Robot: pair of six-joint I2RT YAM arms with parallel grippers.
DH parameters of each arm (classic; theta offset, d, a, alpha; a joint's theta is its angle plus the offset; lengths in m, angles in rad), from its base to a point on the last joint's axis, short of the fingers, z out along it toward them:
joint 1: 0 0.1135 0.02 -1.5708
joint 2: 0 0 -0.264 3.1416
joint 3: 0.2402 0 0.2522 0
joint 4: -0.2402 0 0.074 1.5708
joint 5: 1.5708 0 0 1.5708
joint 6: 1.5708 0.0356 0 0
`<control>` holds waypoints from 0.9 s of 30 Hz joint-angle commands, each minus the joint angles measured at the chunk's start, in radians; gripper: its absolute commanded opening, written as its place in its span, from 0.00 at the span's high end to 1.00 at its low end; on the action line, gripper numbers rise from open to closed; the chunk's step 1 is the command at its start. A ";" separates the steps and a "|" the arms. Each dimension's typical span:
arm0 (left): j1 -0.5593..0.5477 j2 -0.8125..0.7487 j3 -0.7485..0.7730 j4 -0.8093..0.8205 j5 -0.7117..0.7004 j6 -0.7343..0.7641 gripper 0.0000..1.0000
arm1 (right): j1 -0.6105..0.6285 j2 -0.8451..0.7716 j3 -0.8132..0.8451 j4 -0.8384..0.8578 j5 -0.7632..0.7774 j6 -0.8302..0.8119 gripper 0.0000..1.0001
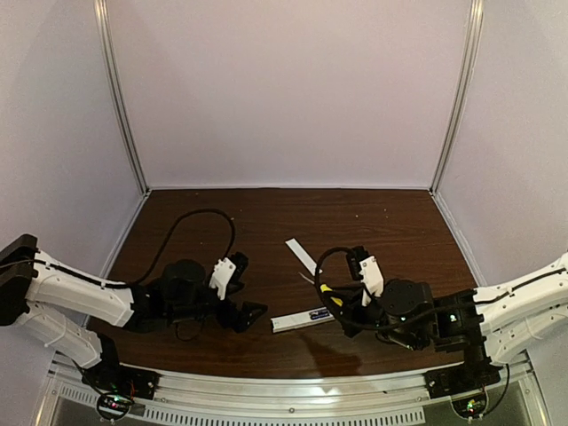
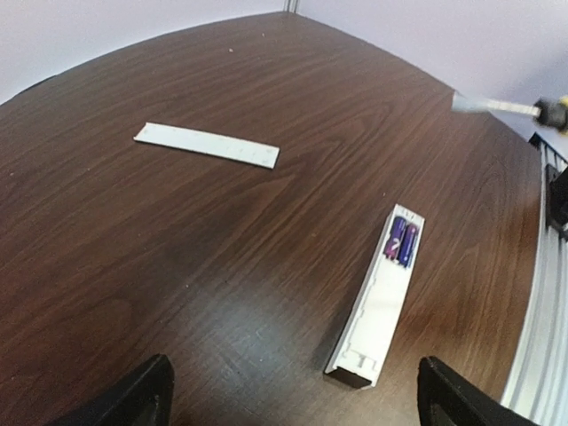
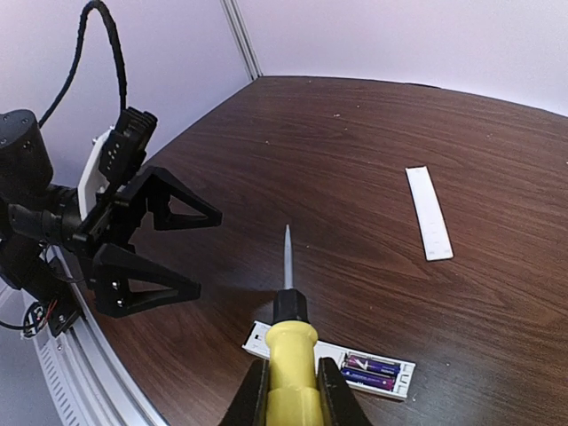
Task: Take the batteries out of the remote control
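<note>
The white remote control lies flat on the brown table with its recess facing up. Two purple-blue batteries sit side by side at its far end. My left gripper is open wide just short of the remote's near end and touches nothing. My right gripper is shut on the yellow handle of a screwdriver. The screwdriver hangs above the remote and hides its middle, and the shaft points past the left gripper. The batteries show to the right of the handle.
A thin white cover strip lies loose on the table behind the remote. It also shows in the left wrist view as the cover strip. A metal rail runs along the near edge. The pale booth walls close in the back and sides.
</note>
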 commanded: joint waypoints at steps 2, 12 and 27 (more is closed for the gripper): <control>0.001 0.145 0.003 0.203 0.107 0.161 0.03 | -0.003 -0.053 -0.013 -0.070 0.067 0.015 1.00; 0.001 0.294 -0.058 0.448 0.213 0.278 0.03 | -0.004 -0.108 -0.061 -0.080 0.076 0.026 1.00; 0.002 0.471 -0.033 0.559 0.343 0.354 0.03 | -0.004 -0.168 -0.094 -0.077 0.065 0.029 1.00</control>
